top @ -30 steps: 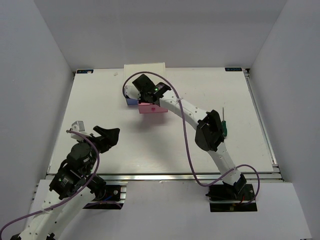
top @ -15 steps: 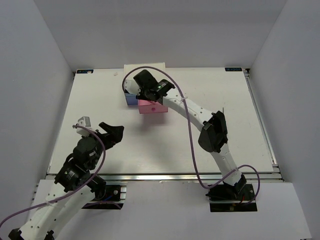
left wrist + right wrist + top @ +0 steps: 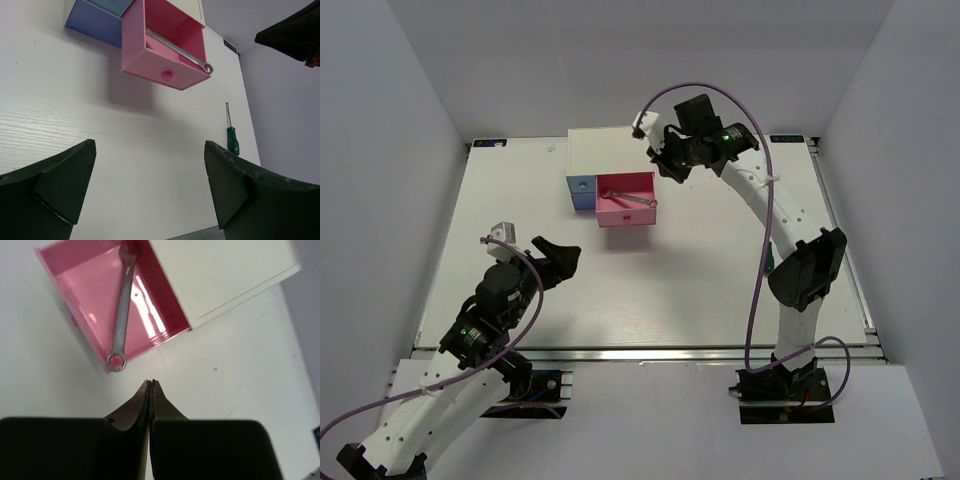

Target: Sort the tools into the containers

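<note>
The white cabinet [image 3: 610,150] stands at the back of the table with its pink drawer [image 3: 625,212] pulled out. A slim silver wrench [image 3: 628,198] lies diagonally inside that drawer [image 3: 90,300], one ring end of the wrench [image 3: 124,310] resting on the front corner. My right gripper [image 3: 151,382] is shut and empty, hovering just right of the drawer in the top view [image 3: 665,165]. My left gripper [image 3: 150,147] is wide open over bare table at the near left [image 3: 558,262]. A green-handled screwdriver [image 3: 233,141] lies on the table's right side.
A blue drawer front [image 3: 582,190] sits left of the pink one, and the left wrist view shows it as a periwinkle drawer [image 3: 92,25]. The right arm's elbow [image 3: 808,268] hangs over the right side of the table.
The right gripper has pulled back from over the pink drawer to its right and shut. The wrench now lies uncovered in the drawer. The left arm crept forward slightly.
</note>
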### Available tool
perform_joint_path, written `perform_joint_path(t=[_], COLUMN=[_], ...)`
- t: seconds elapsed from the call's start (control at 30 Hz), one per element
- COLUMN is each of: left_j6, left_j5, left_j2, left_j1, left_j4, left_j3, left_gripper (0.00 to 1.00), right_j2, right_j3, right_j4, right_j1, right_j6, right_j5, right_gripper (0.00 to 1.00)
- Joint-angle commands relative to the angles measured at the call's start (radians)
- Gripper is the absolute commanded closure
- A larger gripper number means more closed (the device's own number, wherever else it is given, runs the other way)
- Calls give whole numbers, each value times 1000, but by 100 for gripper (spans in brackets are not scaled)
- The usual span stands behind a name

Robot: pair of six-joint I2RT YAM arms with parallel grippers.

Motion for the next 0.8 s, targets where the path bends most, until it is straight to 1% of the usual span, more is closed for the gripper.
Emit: perform_joint_path(t=[0.0, 0.03, 0.13, 0.27, 0.77], left_j6=[26, 26, 23, 18, 0], left_j5=[56, 57, 68, 71, 68], left_j2=[33, 38, 39, 30, 7], left_j1=[-2, -2, -2, -2, -2], left_j4=[57, 62, 76, 67, 39], left_j3=[21, 21, 17, 21, 17], left_gripper=[2, 2, 2, 2, 2], right_j2=[10, 12, 30, 76, 140], right_j3=[-76, -104, -125, -106, -26], right_j4=[-107, -113, -102, -99, -76], right_j1=[-25, -36, -42, -44, -44], right_j6=[-31, -37, -31, -25, -17], right_j5=[-229, -263, -277, -289, -239], right_gripper=[100, 100, 100, 100, 100])
